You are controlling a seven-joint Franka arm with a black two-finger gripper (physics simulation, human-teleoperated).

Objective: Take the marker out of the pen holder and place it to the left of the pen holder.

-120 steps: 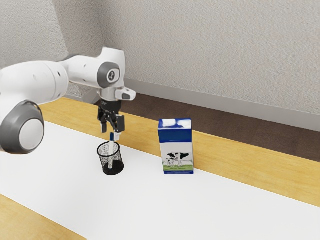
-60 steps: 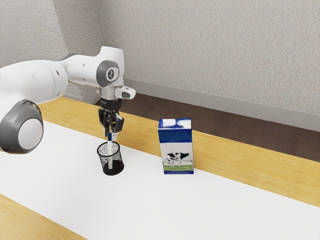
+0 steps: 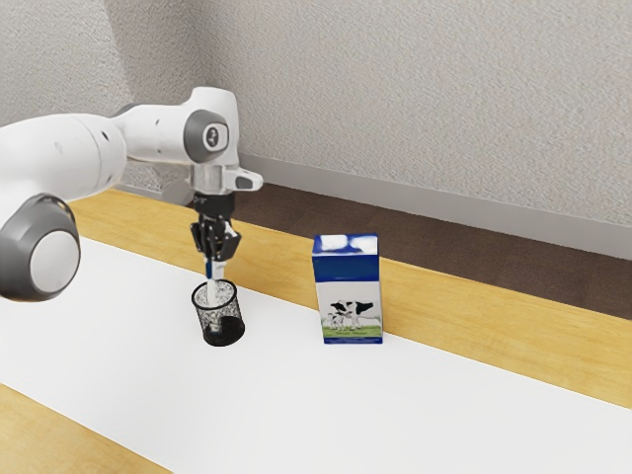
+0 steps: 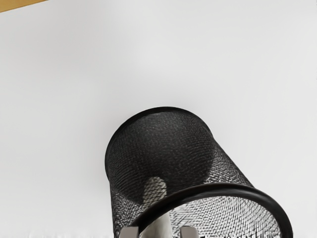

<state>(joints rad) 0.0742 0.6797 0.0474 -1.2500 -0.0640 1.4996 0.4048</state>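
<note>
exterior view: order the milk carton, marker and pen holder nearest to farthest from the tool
1. Marker, its top right at the tool
2. Pen holder, below the tool
3. Milk carton, toward the exterior view's right

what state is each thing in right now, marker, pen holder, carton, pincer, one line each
marker: lower part inside the pen holder, upper part sticking out above the rim
pen holder: upright, open at the top
carton: upright beside the pen holder, not touching it
pincer: above the pen holder, at the marker's upper end; open or shut, cannot tell
</note>
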